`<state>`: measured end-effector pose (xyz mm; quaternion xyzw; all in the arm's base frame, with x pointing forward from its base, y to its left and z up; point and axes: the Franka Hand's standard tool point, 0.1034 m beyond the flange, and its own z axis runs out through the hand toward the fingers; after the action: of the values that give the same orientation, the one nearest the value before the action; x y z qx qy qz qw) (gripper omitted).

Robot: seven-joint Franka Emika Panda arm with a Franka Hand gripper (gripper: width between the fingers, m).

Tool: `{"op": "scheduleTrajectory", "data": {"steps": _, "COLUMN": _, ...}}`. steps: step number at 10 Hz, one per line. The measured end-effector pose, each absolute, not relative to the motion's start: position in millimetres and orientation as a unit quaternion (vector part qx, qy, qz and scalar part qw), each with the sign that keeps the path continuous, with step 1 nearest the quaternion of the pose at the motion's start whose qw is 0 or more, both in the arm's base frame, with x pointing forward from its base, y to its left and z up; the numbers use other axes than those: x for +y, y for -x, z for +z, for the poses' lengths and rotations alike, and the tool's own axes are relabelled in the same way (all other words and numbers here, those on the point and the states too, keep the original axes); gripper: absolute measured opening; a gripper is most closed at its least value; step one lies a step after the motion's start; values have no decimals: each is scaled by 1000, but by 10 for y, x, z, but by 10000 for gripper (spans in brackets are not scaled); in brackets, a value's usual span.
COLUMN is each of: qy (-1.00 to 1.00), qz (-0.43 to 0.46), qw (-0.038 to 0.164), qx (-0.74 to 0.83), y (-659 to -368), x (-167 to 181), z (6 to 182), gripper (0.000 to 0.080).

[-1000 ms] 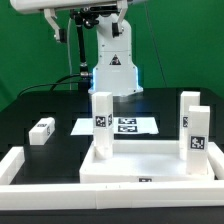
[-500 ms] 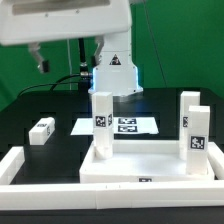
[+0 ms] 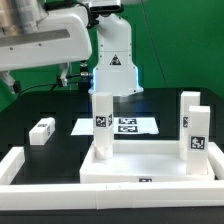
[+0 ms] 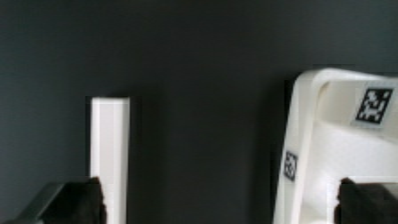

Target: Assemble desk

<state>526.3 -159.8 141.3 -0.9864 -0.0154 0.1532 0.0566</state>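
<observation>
The gripper (image 4: pixel 210 203) stands wide open above the black table (image 4: pixel 196 80), holding nothing; a loose leg block (image 3: pixel 42 130) lies apart from the tabletop panel (image 3: pixel 150 165).

the bench (image 3: pixel 40 108) is black. on it lies the white tabletop panel (image 3: pixel 145 165), a loose leg block (image 3: pixel 41 130) on its side at the exterior view's left, the marker board (image 3: pixel 128 126) behind, and white border rails (image 3: pixel 20 160).

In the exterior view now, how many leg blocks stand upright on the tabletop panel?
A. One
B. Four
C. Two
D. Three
D: on the tabletop panel stand three legs, while a fourth leg block lies loose on the table.
</observation>
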Motion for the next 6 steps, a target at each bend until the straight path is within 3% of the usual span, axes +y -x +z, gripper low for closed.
{"op": "scheduleTrajectory", "data": {"steps": 2, "qy": 976, "qz": 207, "qw": 65, "qx": -19, "y": -5221, "x": -1581, "z": 1354, "gripper": 649}}
{"op": "scheduleTrajectory", "data": {"steps": 5, "qy": 944, "qz": 322, "qw": 71, "qx": 26, "y": -4770, "x": -1908, "z": 925, "gripper": 649}}
{"op": "scheduleTrajectory", "data": {"steps": 6, "qy": 936, "qz": 346, "qw": 55, "qx": 25, "y": -4664, "x": -1929, "z": 786, "gripper": 649}}
